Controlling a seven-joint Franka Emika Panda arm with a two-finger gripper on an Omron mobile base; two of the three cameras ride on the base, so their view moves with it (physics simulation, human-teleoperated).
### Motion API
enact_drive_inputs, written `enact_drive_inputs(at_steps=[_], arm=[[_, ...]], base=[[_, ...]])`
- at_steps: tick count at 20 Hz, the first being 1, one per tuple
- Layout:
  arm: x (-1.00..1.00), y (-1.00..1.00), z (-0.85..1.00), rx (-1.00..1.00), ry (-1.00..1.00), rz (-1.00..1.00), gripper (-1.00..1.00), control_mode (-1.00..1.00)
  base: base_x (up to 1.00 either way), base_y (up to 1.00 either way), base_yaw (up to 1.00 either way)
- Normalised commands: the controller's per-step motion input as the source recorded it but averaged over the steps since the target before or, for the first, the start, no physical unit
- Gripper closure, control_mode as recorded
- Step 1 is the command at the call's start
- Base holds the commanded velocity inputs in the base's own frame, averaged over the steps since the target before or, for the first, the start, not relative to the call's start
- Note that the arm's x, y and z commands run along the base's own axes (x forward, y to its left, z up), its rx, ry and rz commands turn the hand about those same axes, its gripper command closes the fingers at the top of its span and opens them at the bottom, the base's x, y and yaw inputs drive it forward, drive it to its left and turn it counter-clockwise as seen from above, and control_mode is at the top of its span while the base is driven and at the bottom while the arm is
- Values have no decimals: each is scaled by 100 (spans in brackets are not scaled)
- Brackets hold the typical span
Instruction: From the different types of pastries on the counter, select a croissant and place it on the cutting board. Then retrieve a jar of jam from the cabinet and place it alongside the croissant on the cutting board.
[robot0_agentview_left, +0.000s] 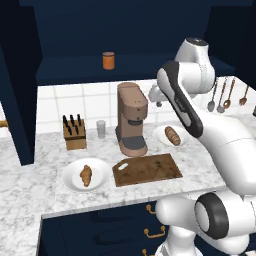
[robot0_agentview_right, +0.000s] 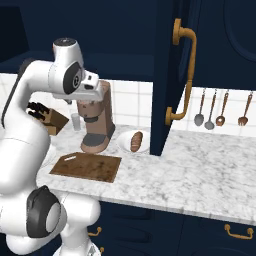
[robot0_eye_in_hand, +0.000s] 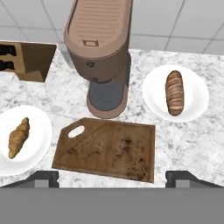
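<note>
Around the cutting board (robot0_eye_in_hand: 107, 151) on the counter (robot0_agentview_left: 30, 185), we count two white plates and two pastries. Left of the board, one plate (robot0_eye_in_hand: 37, 131) holds the golden-tan tapered croissant (robot0_eye_in_hand: 18, 137). Behind the board to the right, the other plate (robot0_eye_in_hand: 197, 94) holds a darker oval loaf (robot0_eye_in_hand: 174, 92). Above, the cabinet (robot0_agentview_left: 75, 70) shelf holds one orange-brown jar of jam (robot0_agentview_left: 108, 60). Over the board, our gripper (robot0_eye_in_hand: 112, 177) hangs spread wide, holding nothing.

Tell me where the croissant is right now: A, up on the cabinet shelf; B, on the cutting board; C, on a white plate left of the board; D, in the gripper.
C: the croissant lies on a white plate to the left of the bare cutting board.
</note>
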Motion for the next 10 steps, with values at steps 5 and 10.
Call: enact_drive_inputs(at_steps=[5,10], arm=[[15,69,66,-1,-16,12,-100,-100],[0,74,47,-8,-26,1,-100,-100]], base=[[0,0,0],[0,0,0]])
